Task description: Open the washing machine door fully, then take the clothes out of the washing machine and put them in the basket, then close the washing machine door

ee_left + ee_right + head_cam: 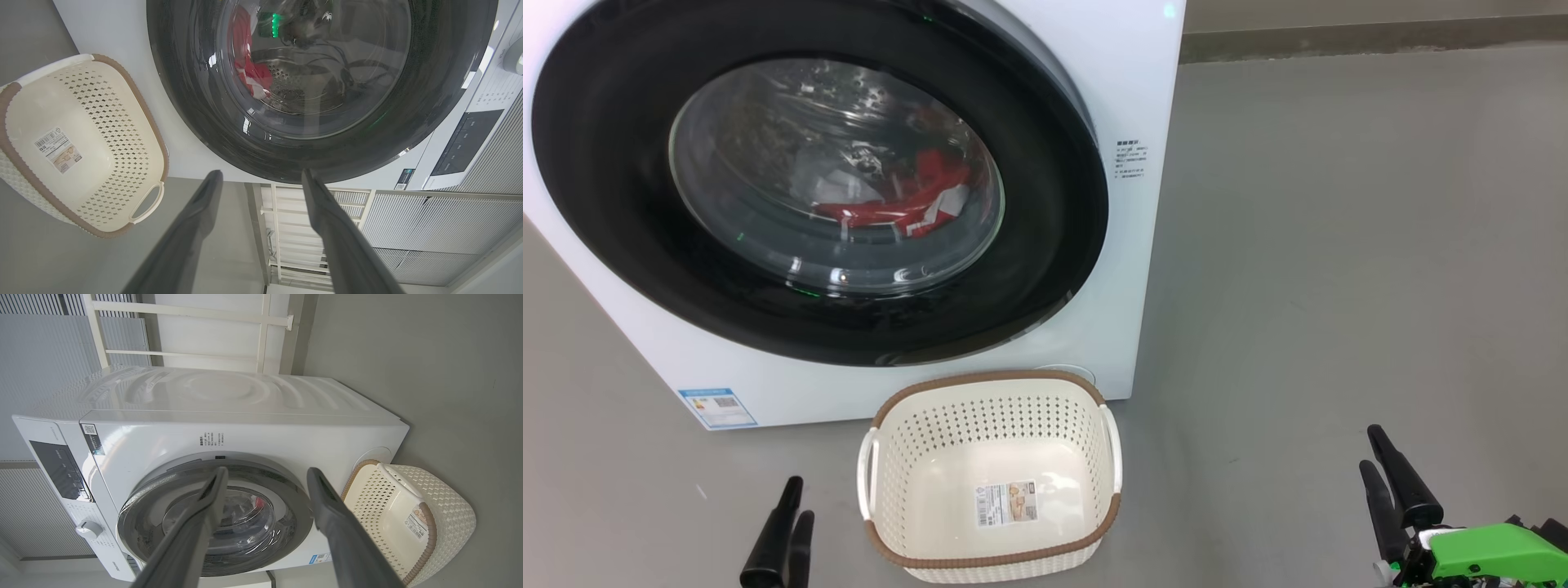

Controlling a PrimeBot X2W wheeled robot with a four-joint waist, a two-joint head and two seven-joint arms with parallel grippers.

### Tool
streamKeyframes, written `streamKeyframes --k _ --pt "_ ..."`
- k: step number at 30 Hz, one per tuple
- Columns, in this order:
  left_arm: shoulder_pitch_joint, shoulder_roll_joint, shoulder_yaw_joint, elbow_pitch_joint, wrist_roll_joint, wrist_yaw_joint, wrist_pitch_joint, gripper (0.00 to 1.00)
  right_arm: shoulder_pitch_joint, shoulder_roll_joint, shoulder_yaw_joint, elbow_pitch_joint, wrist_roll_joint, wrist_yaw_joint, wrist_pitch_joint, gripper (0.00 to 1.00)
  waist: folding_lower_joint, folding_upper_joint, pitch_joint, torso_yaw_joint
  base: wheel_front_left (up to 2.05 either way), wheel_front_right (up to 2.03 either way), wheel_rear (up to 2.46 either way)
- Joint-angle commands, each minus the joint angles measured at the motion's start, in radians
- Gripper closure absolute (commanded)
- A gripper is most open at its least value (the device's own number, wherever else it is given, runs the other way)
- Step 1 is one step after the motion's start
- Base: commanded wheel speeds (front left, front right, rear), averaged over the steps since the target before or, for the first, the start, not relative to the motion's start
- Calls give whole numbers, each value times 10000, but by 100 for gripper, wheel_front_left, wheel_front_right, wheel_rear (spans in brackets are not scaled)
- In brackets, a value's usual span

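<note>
Bare grey floor (1339, 245). Basket (992, 377) stands between left gripper (799, 500) and right gripper (1370, 447), nearer the left. Both grippers' fingers are spread and grip nothing. Washing machine (1127, 98) ahead of fingertips; washing machine door (1054, 245) closed, blocking the red clothes (927, 196) behind the glass.

From my seat the washing machine door (1054, 245) looks glossy black around clear glass, the basket (980, 420) is matt perforated plastic, clothes (935, 184) soft red cloth, floor (1339, 245) smooth matt grey.
</note>
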Motion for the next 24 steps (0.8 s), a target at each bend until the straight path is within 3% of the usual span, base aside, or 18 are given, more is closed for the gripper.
streamKeyframes --k 1,9,24 --pt "-206 123 -3 -340 98 -11 -102 0 -224 -102 55 -313 -78 0 -103 0 19 0 -14 8 0 0 0" --pt "-99 237 -81 -569 702 -16 -342 0 -103 -125 213 -436 -551 1 -339 0 0 0 6 31 0 0 0" --pt "43 245 -74 -901 2976 -24 -786 0 33 -207 542 -629 -2139 1 -780 0 0 0 53 63 0 0 0"
